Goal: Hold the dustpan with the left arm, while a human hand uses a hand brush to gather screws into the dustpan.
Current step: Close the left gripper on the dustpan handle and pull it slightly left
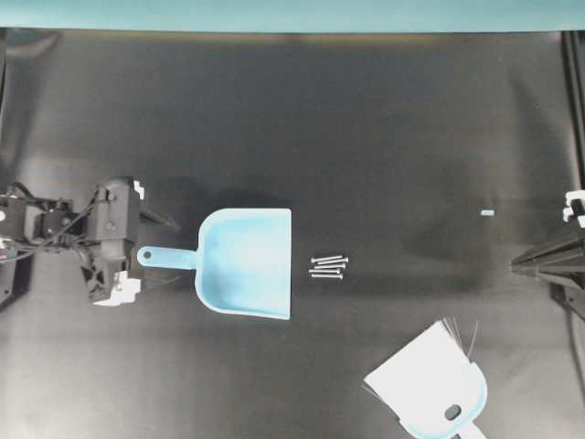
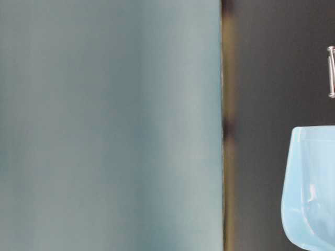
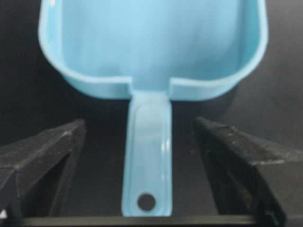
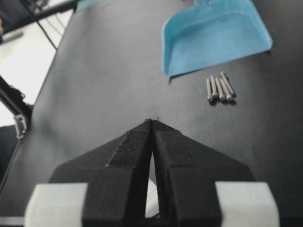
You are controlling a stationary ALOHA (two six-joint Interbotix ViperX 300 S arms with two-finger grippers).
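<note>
A: Where is the dustpan (image 1: 247, 262) found?

B: It is laid flat on the black table (image 1: 366, 119), left of centre, with its open mouth turned toward the screws (image 1: 328, 266). Five screws are seen side by side just beyond the mouth, not touching it.

A: And the handle?

B: The handle is pointed at the left gripper (image 1: 139, 254). In the left wrist view it is framed between widely parted fingers (image 3: 42, 156), neither touching it; nothing is grasped.

A: The right gripper (image 4: 152, 124)?

B: Its jaws are pressed together, tips meeting, with nothing between them, well apart from the screws.

A: The hand brush (image 1: 431, 384)?

B: It is laid near the lower right edge, bristles spread.
</note>
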